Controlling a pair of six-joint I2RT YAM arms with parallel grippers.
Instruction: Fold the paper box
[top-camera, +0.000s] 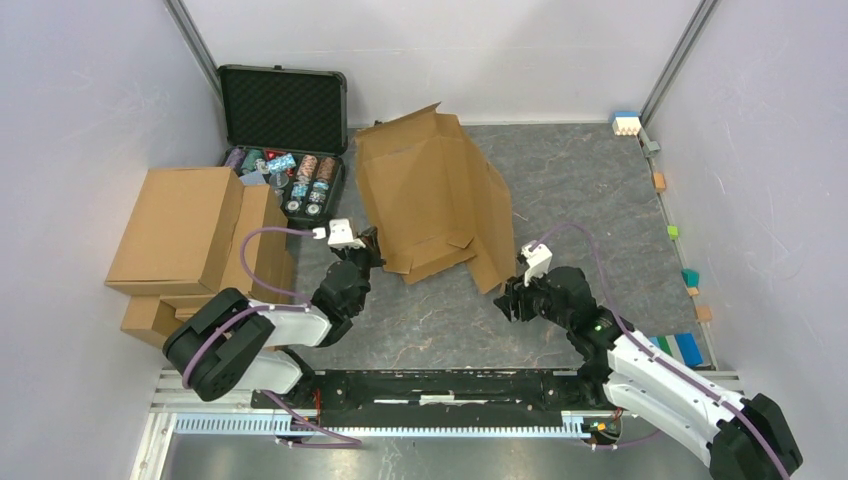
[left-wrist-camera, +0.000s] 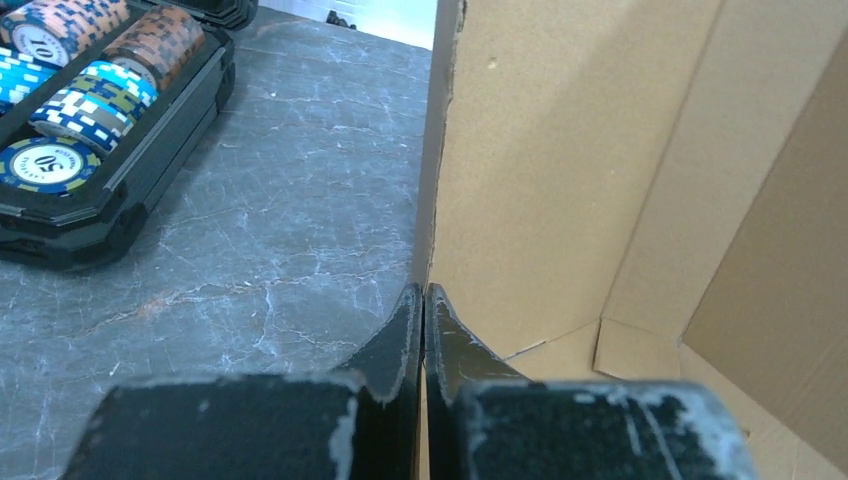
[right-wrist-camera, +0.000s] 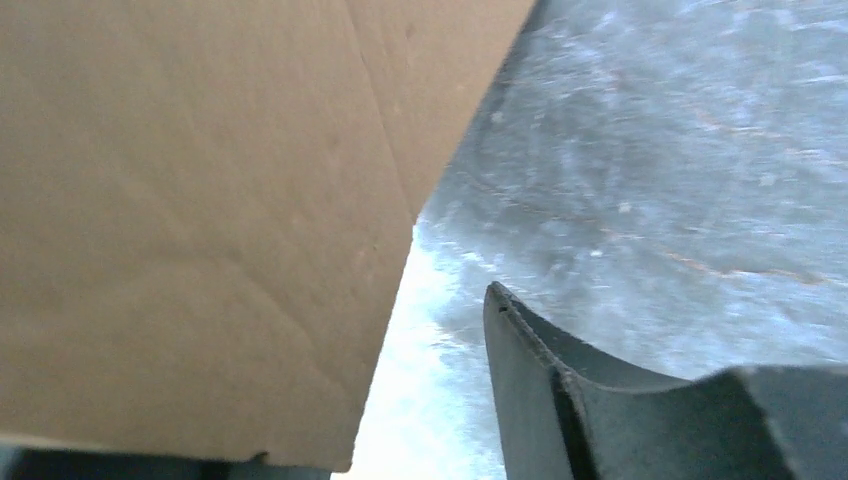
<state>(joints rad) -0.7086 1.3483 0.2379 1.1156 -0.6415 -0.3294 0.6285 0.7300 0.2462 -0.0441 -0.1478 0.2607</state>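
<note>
**Paper box tented mid-table, left gripper at its edge, right gripper open**

From the top camera I see the paper box (top-camera: 435, 190) in the centre of the frame. It is a creased brown sheet propped up like a tent on the grey table (top-camera: 600, 200), with its flaps spread toward the lower middle.

My left gripper (top-camera: 369, 241) sits against the sheet's lower left edge. On the left wrist camera the two fingers (left-wrist-camera: 400, 335) are pressed flat together. The raw edge of an upright cardboard panel runs straight down the frame to meet their tips. The panel fills the right half of that view. I cannot tell whether the edge is nipped between the tips or only touches them.

My right gripper (top-camera: 507, 298) is just below and right of the sheet's lower right corner. On the right wrist camera, cardboard covers the left half of the frame. One dark finger (right-wrist-camera: 535, 400) stands at lower right, with a strip of bare table between it and the cardboard. The other finger is hidden behind the panel. The jaws are apart and clamp nothing.

In the upper left of the top view a black case (top-camera: 283, 100) stands open with poker chips (top-camera: 300, 180) in it. Stacked cartons (top-camera: 185, 235) lie below it, left of my left arm and well apart from the sheet.
</note>
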